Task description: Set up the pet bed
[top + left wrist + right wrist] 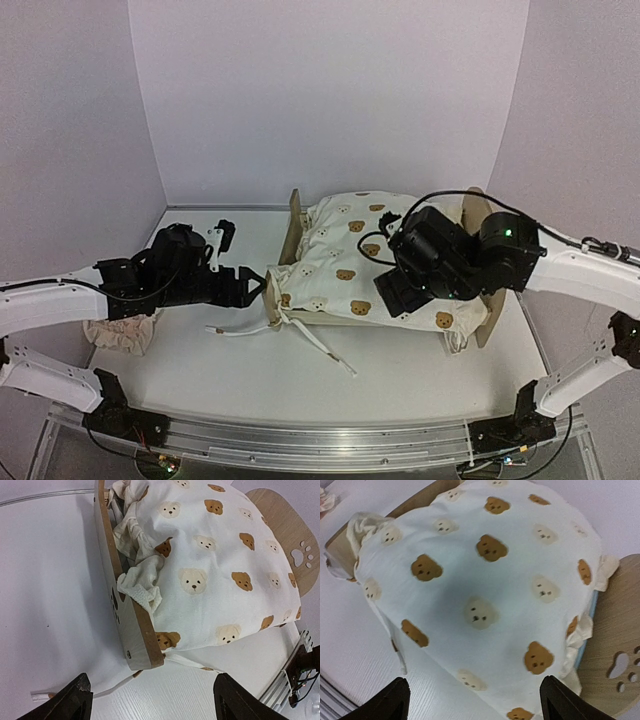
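While the bear-print quilt already covers the pet bed on the tabletop, the ruffled pillow lies well beyond its footboard. It is unplaced, I judge; left fingers and right fingers spread wide, empty.

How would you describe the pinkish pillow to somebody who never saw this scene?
Find the white table with the wooden pet bed on it. Left of the bed, near the table's left edge, the pillow lies partly under the left arm. Unlike the bear-print quilt, it is pinkish and ruffled.
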You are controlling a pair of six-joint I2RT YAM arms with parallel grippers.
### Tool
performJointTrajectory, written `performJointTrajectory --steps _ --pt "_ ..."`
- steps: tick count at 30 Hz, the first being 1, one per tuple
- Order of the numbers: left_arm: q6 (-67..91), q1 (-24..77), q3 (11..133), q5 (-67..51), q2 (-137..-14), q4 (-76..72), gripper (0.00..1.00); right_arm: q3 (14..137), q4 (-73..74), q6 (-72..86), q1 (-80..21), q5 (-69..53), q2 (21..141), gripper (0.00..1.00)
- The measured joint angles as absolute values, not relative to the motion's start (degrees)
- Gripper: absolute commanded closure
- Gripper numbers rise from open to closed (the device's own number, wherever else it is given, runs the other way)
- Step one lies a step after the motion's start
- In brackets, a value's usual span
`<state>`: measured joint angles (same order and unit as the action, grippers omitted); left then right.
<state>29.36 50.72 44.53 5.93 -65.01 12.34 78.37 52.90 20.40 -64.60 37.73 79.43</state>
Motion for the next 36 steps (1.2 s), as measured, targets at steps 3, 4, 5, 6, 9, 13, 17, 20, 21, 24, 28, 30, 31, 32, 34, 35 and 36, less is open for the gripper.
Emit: performJointTrajectory --steps 3,4,5,6,9,13,17,20,21,24,28,30,31,32,34,35,36 --pt "28.44 51.12 45.64 5.87 -67.24 13.07 0.13 83.72 57.28 19.62 -60.29 40.21 79.50 0.06" --pt "28.20 51.17 45.85 5.86 -67.78 13.30 0.13 85.14 58.38 19.37 -58.63 40.86 79.48 0.05" --pt "27.96 51.22 46.04 5.84 -68.28 13.46 0.13 86.34 59.35 19.07 -56.83 41.52 79.43 0.04" --pt "27.71 51.22 46.30 5.79 -68.78 13.68 0.13 87.23 60.25 18.75 -55.08 42.25 79.35 0.03" --pt "27.06 51.23 47.56 5.59 -70.45 14.03 0.14 88.71 63.00 18.01 -50.29 44.74 78.93 0.02" --pt "26.68 51.33 49.45 4.94 -72.97 13.94 0.16 88.99 65.83 17.42 -43.99 45.27 77.85 0.02" --pt "26.43 51.44 50.26 3.90 -75.67 13.49 0.19 88.75 67.34 17.40 -36.02 43.46 76.16 0.02" --pt "26.34 51.48 50.78 3.29 -77.43 13.49 0.23 87.89 68.04 17.42 -32.46 41.35 74.46 0.02" --pt "26.32 51.51 51.02 3.10 -78.01 13.50 0.24 87.60 68.29 17.44 -31.70 40.58 74.03 0.02" --pt "26.29 51.65 51.86 2.73 -79.89 13.33 0.31 85.84 68.45 17.71 -29.79 38.25 73.71 0.04" --pt "26.52 51.88 52.25 2.28 -81.68 12.97 0.43 80.54 67.93 18.55 -26.35 35.33 73.82 0.21" --pt "26.30 51.88 52.27 2.08 -82.33 12.93 0.53 77.00 67.10 19.31 -24.72 33.64 73.80 0.33" --pt "26.20 51.89 52.27 2.08 -82.68 12.94 0.56 75.11 66.80 19.62 -24.06 32.75 73.80 0.40" --pt "26.18 51.93 52.28 2.13 -83.00 12.97 0.60 73.45 66.56 19.73 -23.58 31.95 73.80 0.47" --pt "26.57 51.95 52.39 2.45 -83.87 13.08 0.67 71.27 66.08 19.94 -23.38 30.52 73.71 0.58" --pt "26.53 51.92 52.45 2.80 -84.26 13.09 0.71 70.34 65.60 20.25 -23.40 29.80 73.55 0.64" --pt "26.48 51.92 52.49 3.20 -84.64 13.13 0.75 69.51 65.17 20.60 -23.40 29.25 73.32 0.70"
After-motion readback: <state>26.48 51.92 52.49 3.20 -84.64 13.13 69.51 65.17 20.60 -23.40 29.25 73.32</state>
